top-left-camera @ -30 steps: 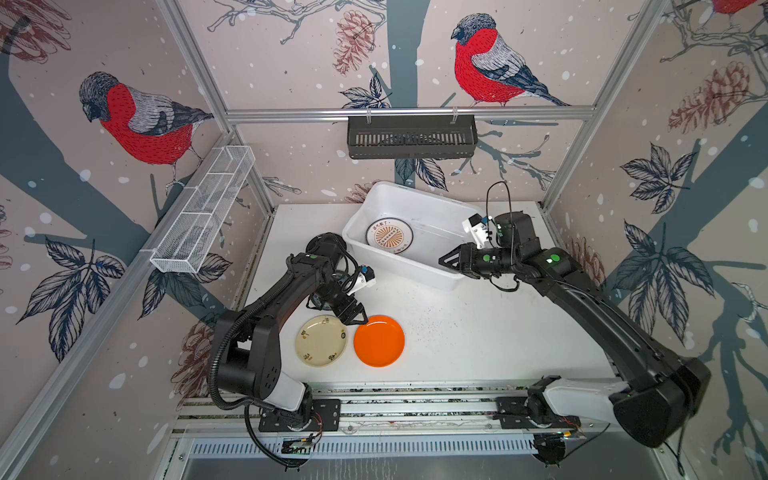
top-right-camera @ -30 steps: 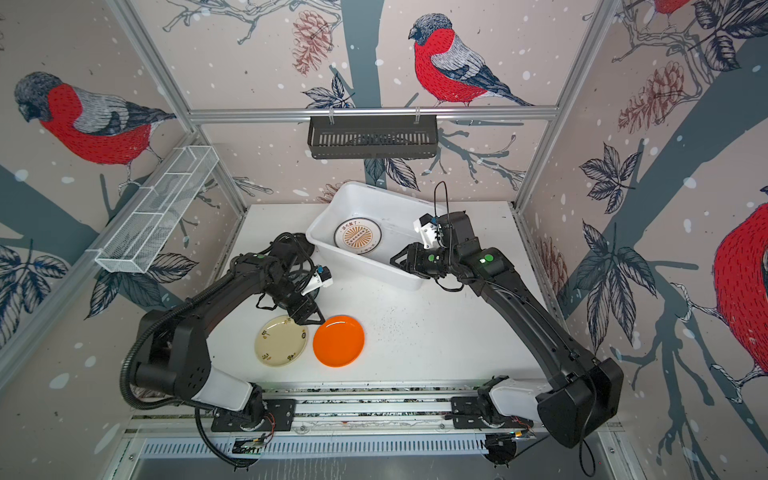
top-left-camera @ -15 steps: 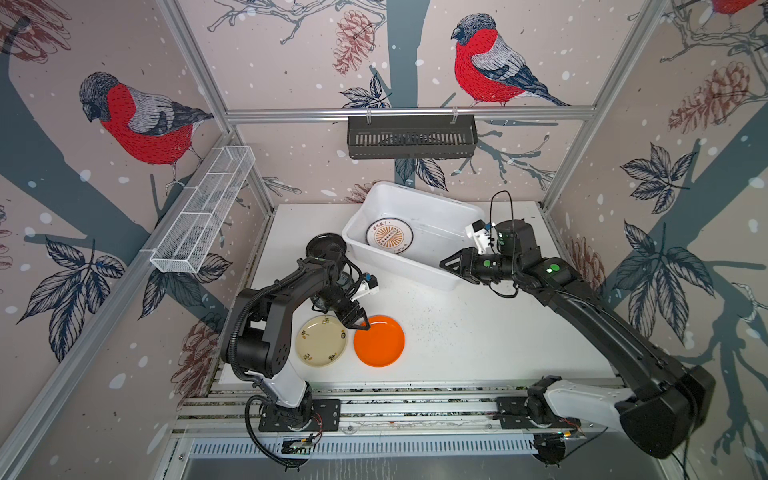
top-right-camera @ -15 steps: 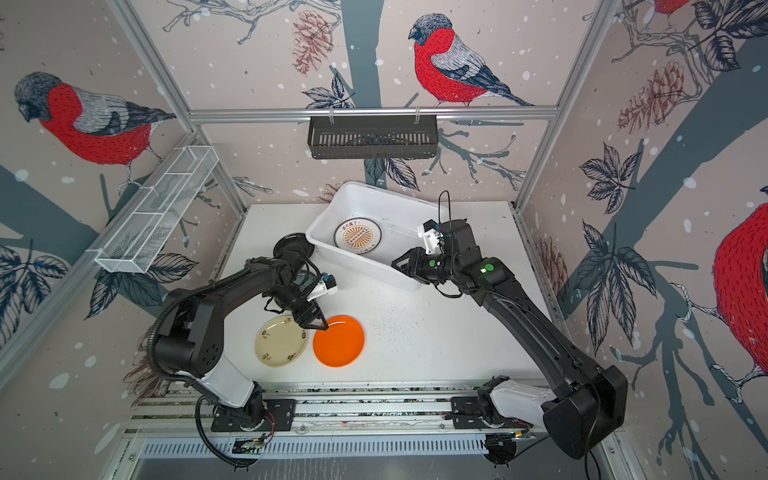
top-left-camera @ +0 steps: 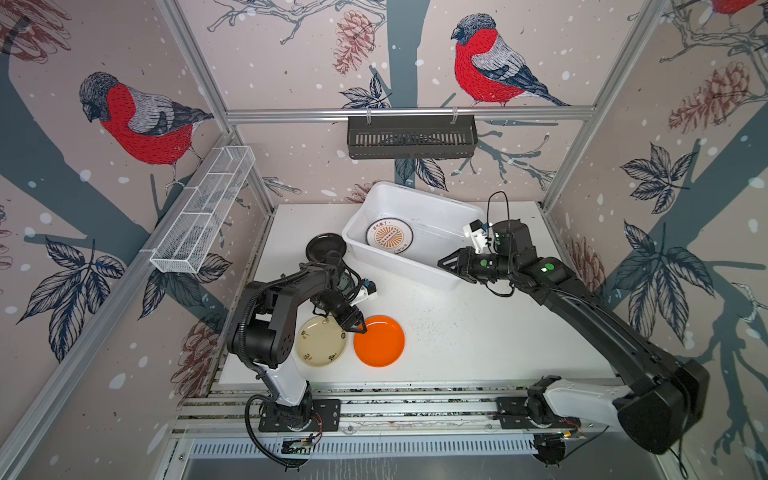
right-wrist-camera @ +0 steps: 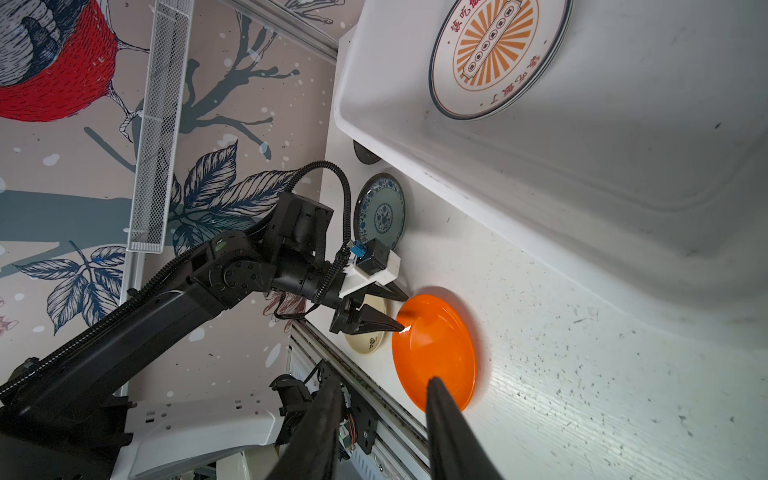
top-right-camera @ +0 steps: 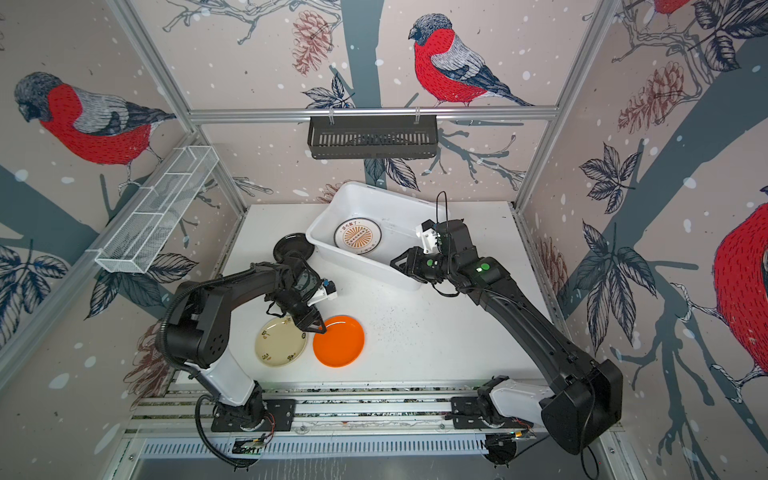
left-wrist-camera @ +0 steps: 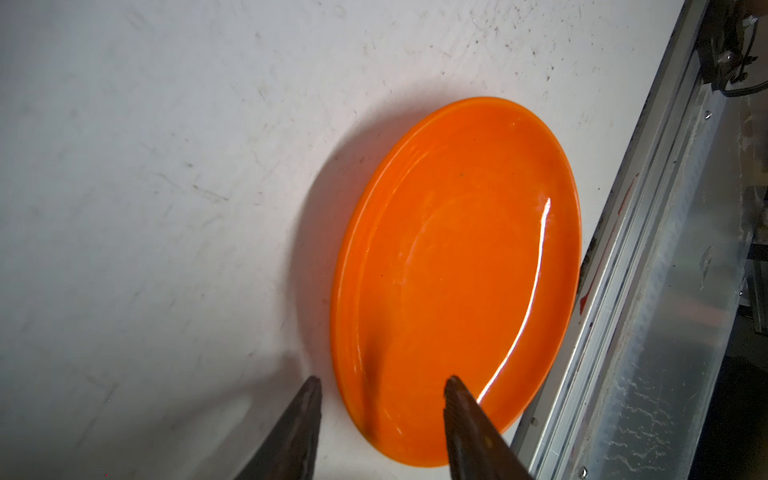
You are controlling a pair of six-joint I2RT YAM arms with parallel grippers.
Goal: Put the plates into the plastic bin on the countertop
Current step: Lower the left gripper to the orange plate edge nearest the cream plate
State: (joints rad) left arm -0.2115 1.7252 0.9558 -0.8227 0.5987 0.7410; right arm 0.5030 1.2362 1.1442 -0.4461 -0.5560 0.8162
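Inside the plastic bin point(top-left-camera: 436, 232): only the orange-sunburst plate point(top-left-camera: 389, 235). My left gripper point(left-wrist-camera: 382, 380) gapes astride the orange plate point(left-wrist-camera: 457, 270) rim; right gripper point(right-wrist-camera: 383, 380) narrowly parted, empty.

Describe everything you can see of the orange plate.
The orange plate is plain, round and glossy, with a shallow raised rim, looking like plastic or glazed ceramic. It lies flat, face up, on the countertop near its front edge, close beside the cream plate. The left gripper, jaws open, straddles its rim: one jaw over the plate, one outside.
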